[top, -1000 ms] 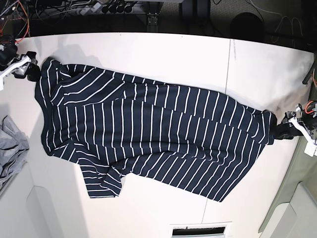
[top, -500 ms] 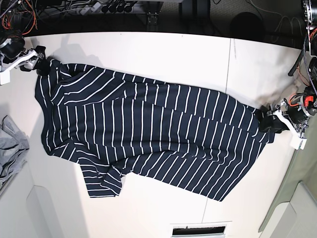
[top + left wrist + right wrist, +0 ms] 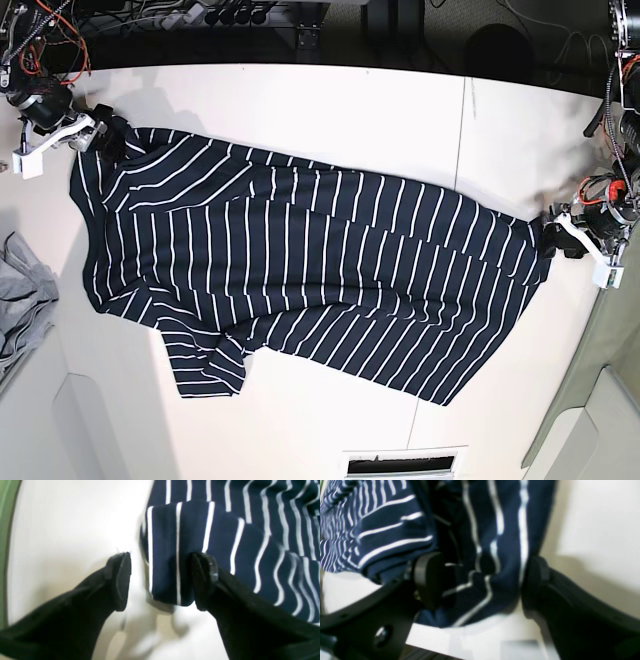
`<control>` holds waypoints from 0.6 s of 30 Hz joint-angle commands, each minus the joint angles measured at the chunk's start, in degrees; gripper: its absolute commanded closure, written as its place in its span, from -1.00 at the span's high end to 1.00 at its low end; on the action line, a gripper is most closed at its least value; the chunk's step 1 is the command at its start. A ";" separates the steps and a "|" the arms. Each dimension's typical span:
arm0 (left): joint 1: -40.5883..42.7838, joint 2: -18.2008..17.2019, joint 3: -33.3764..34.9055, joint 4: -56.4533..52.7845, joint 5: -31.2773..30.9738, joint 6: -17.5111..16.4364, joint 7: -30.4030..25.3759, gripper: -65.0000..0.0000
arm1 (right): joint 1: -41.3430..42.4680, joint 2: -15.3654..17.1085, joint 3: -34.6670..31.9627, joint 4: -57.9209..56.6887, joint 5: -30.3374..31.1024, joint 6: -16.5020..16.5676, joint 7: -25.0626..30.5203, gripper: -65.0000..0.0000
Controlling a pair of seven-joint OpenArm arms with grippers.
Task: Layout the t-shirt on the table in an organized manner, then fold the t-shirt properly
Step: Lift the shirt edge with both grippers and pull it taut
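1. The t-shirt [image 3: 300, 270] lies spread across the middle of the bench [image 3: 300, 110], stretched lengthwise from the left edge toward the right edge; the layout step appears unfinished.
2. A sleeve near the front edge is doubled under and the body shows creases, so some smoothing seems left.
3. No fold is visible; judged from this, the whole folding step remains.
4. The left tool [image 3: 160, 580] stands partly open, one end of the shirt lying loose between its jaws at the bench's right edge.
5. The right tool [image 3: 480, 580] is spread wide, with fabric between its jaws at the far left corner.
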 commanded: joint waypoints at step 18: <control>-1.51 5.27 -0.31 -2.25 -0.48 0.61 -0.24 0.23 | 0.31 0.76 -4.92 0.70 2.08 0.63 -0.48 0.35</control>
